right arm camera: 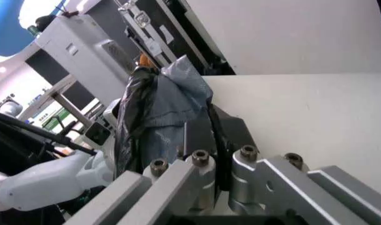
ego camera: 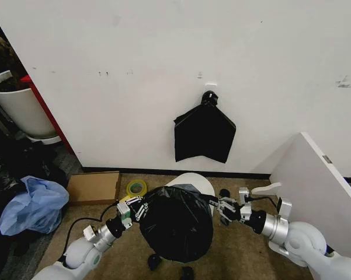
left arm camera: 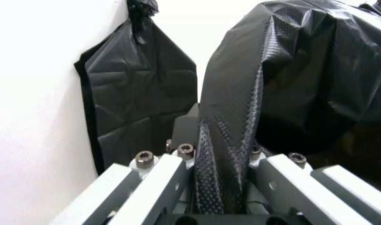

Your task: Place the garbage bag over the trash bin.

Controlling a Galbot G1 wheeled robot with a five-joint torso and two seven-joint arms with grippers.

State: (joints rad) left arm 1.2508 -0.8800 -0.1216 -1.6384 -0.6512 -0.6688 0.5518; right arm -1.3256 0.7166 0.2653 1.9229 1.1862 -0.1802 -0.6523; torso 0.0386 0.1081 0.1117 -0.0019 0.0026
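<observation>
The garbage bag [ego camera: 175, 224], glossy black and wrinkled, hangs stretched between my two grippers low in the head view. My left gripper [ego camera: 138, 209] is shut on its left edge, and a twisted strip of black film [left arm camera: 223, 173] runs between the fingers. At the bag's right edge, my right gripper [ego camera: 219, 207] is shut on a fold of film [right arm camera: 216, 140]. The trash bin [ego camera: 193, 180] shows as a white rounded top just behind the bag's upper edge; the bag hides its walls.
A flat black bundle [ego camera: 203, 133] hangs on the white wall behind. A cardboard box [ego camera: 93, 186] and a yellow tape roll [ego camera: 136, 187] lie left of the bin. A light blue bag [ego camera: 32, 204] and a white tub [ego camera: 20, 108] are further left. A white panel [ego camera: 318, 186] stands on the right.
</observation>
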